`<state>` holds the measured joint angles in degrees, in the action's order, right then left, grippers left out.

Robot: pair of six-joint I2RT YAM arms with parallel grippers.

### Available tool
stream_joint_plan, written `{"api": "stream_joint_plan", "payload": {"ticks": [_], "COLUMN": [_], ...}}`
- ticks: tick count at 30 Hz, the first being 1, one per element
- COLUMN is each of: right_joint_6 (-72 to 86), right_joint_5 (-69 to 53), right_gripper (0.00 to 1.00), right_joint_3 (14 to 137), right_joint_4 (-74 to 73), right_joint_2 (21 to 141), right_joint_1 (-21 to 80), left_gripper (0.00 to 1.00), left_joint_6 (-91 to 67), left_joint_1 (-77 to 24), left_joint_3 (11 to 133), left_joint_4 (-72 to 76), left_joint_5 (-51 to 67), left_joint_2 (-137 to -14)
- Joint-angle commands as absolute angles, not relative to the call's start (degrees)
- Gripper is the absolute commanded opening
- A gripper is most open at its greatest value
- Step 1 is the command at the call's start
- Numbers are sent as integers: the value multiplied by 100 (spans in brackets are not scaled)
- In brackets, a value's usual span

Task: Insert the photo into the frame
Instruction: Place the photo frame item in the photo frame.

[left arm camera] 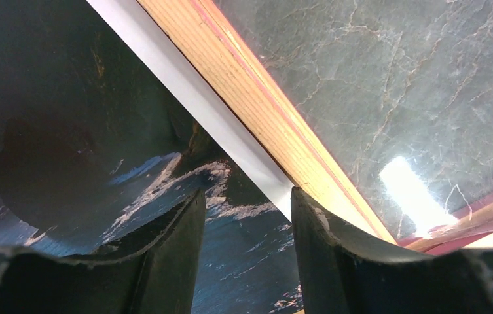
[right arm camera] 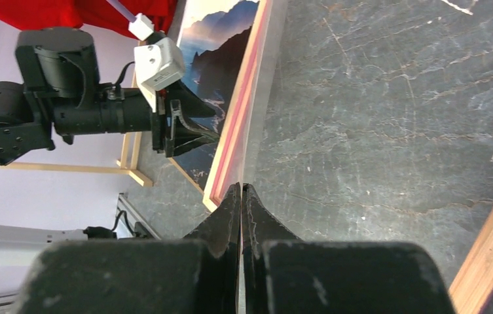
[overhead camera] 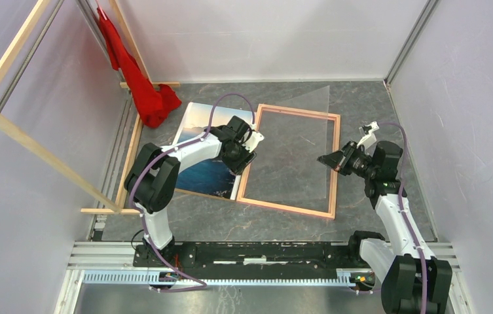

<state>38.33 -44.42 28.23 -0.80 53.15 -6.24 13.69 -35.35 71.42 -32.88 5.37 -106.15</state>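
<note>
The photo (overhead camera: pixel 199 123), a print of blue mountains and sea, lies face up on the table left of the frame (overhead camera: pixel 289 208). The frame lies flat with its pale wood-tan side up. My left gripper (overhead camera: pixel 246 157) is open and empty, low over the photo's right white edge (left arm camera: pixel 217 124), beside the frame's left rail (left arm camera: pixel 263 104). My right gripper (overhead camera: pixel 327 159) is shut on the edge of a clear sheet (overhead camera: pixel 296 131) and holds it tilted over the frame opening. The right wrist view shows this sheet (right arm camera: pixel 261 111) edge-on between the jaws.
A red cloth (overhead camera: pixel 145 91) hangs at the back left. A wooden slat structure (overhead camera: pixel 27 144) leans along the left wall, with a rail (overhead camera: pixel 132 157) at the table's left edge. White walls close in the back and the sides.
</note>
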Motion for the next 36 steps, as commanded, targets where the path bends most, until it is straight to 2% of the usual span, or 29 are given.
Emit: {"api": "stream_joint_plan", "payload": {"ticks": [1, 18, 27, 36], "right_joint_6": [4248, 5000, 5017, 4698], "right_joint_5": [-4924, -5021, -4894, -4895], "right_gripper": [0, 0, 0, 0], "right_joint_3": [2761, 2757, 2893, 3189], "right_joint_4": [422, 665, 255, -263], "right_joint_2": [5179, 5109, 5083, 5099], "right_joint_1": [-615, -633, -677, -694], "left_gripper": [58, 53, 49, 50], "left_joint_6": [1599, 1676, 1657, 1634], "left_joint_1": [-3588, -3587, -3586, -3586], "left_joint_3": [7247, 7148, 7126, 7222], "left_joint_4": [-3182, -3191, -3189, -3279], "left_joint_5": [882, 1166, 1280, 1241], "left_joint_2": [-10633, -10512, -10476, -10409]}}
